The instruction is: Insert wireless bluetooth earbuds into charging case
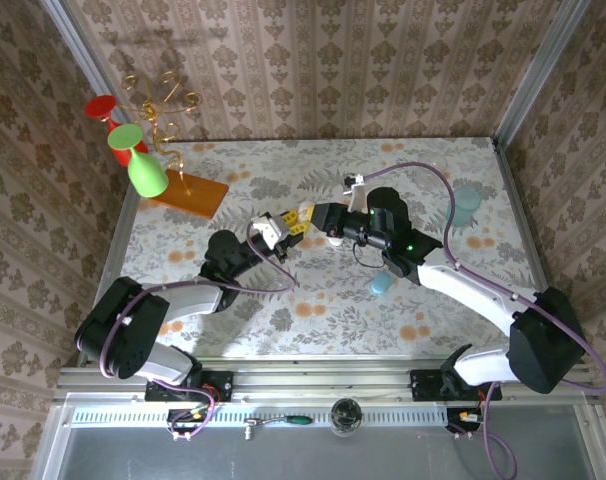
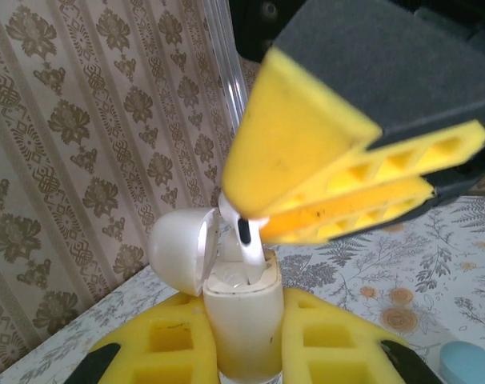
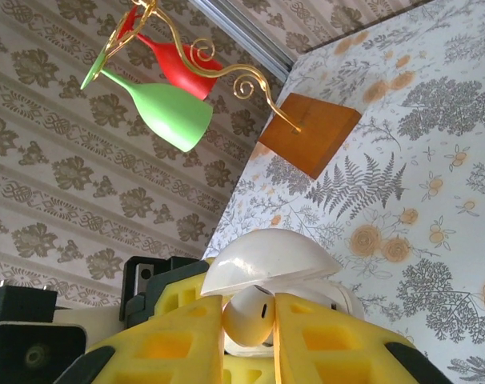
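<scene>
My left gripper (image 2: 242, 310) is shut on the white charging case (image 2: 241, 328), which stands upright between its yellow fingers with the lid (image 2: 182, 250) swung open to the left. My right gripper (image 3: 249, 317) is shut on a white earbud (image 3: 250, 314), pinching its head. From the left wrist view, the earbud (image 2: 250, 246) hangs stem-down from the right gripper's fingers (image 2: 306, 152), its stem inside the case's open mouth. The open lid (image 3: 266, 260) arches just above the earbud in the right wrist view. In the top view the left gripper (image 1: 275, 229) and right gripper (image 1: 309, 218) meet mid-table.
A gold wire stand on a wooden base (image 1: 188, 192) holds a green glass (image 1: 143, 165) and a red glass (image 1: 103, 108) at the back left. A light-blue capsule (image 1: 382, 283) lies under the right arm. A pale blue cup (image 1: 466, 205) stands at the right.
</scene>
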Motion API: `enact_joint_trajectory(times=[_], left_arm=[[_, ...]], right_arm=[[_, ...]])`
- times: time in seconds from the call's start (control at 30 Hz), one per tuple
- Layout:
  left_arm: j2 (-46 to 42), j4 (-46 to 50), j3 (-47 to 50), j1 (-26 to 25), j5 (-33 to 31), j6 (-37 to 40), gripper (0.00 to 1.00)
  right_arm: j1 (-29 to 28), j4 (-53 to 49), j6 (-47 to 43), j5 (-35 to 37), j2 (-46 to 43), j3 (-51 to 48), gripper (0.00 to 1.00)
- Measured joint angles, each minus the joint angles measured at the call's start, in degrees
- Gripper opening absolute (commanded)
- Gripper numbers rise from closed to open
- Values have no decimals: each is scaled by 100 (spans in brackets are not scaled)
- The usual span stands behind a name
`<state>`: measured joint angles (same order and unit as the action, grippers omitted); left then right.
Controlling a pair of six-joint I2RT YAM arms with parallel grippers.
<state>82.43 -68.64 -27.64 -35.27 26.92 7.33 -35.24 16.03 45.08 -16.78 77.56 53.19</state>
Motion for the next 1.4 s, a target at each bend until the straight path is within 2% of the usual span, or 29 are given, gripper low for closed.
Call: enact_joint_trajectory(times=[0.37,0.83,1.4], left_arm=[[-11,7,0,0,-144,0,6],[-15,2,0,0,-275,0,6],[46,-13,-44,7,-232,-48,6]], right_arm=[[0,39,103,26,44,4,23],[0,-321,160,90,46,66,43],[11,-457,-160,-96,46,173,48]])
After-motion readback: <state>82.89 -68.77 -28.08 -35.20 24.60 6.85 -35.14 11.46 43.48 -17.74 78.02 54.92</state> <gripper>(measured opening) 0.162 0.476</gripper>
